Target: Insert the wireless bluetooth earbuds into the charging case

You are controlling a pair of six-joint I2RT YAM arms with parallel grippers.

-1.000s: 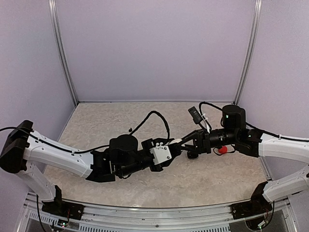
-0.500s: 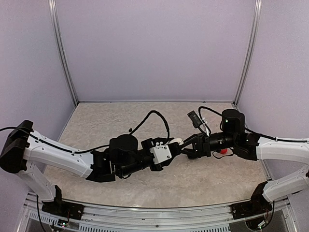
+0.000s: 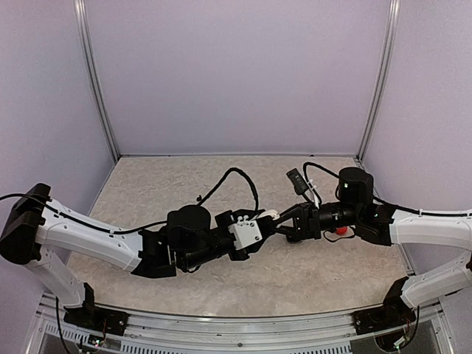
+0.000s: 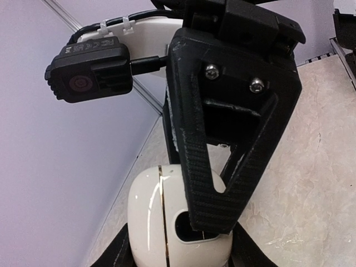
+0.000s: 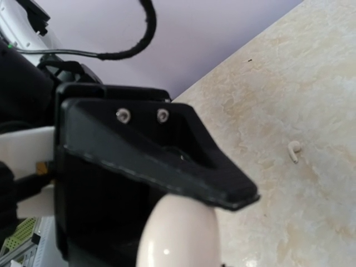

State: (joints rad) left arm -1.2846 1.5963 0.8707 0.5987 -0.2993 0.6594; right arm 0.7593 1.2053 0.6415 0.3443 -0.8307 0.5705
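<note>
The white pebble-shaped charging case (image 4: 150,222) sits between the fingers of my left gripper (image 4: 178,257), which is shut on it at mid-table (image 3: 259,221). My right gripper (image 3: 283,223) meets it from the right. Its fingers converge, and the tips (image 4: 214,222) lie on opposite sides of the case. Whether anything is pinched between them is hidden. In the right wrist view one black finger (image 5: 167,161) lies over the case (image 5: 178,236). One tiny white earbud (image 5: 293,151) lies loose on the table.
A small red object (image 3: 341,230) lies on the table (image 3: 184,177) by the right forearm. Black cables (image 3: 236,177) loop over the middle. Purple walls and metal posts (image 3: 99,81) enclose the beige surface.
The right arm has barely moved, its gripper already up against the case held by the left gripper. The left arm has stayed put.
</note>
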